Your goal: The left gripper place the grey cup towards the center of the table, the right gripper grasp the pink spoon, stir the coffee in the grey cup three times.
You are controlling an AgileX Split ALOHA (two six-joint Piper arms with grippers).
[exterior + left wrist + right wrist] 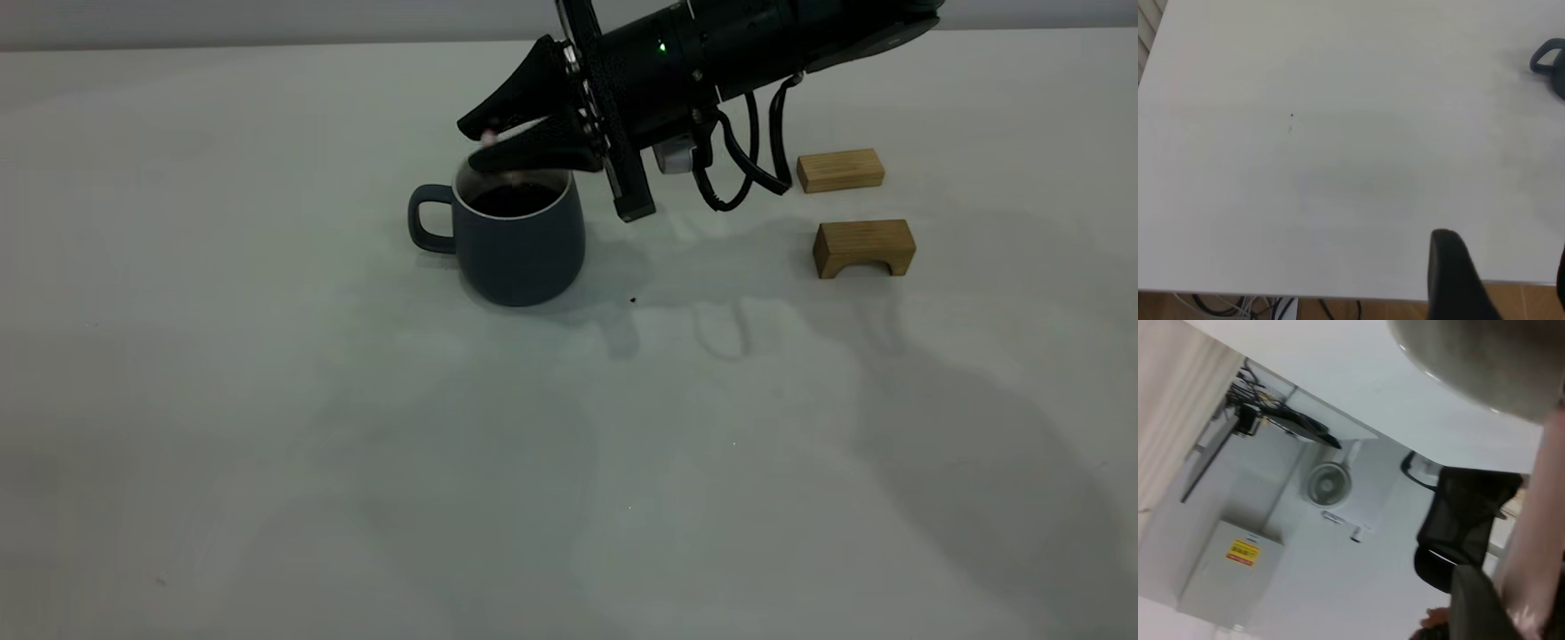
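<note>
One pink spoon (1538, 540) pinched by right pincer (489, 142) | angled steeply into grey cup (520, 244) | left pincer: unclear.

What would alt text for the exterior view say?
The right end effector holds the pink spoon over the coffee in the grey cup. Two wooden blocks sit to the right on the table.
</note>
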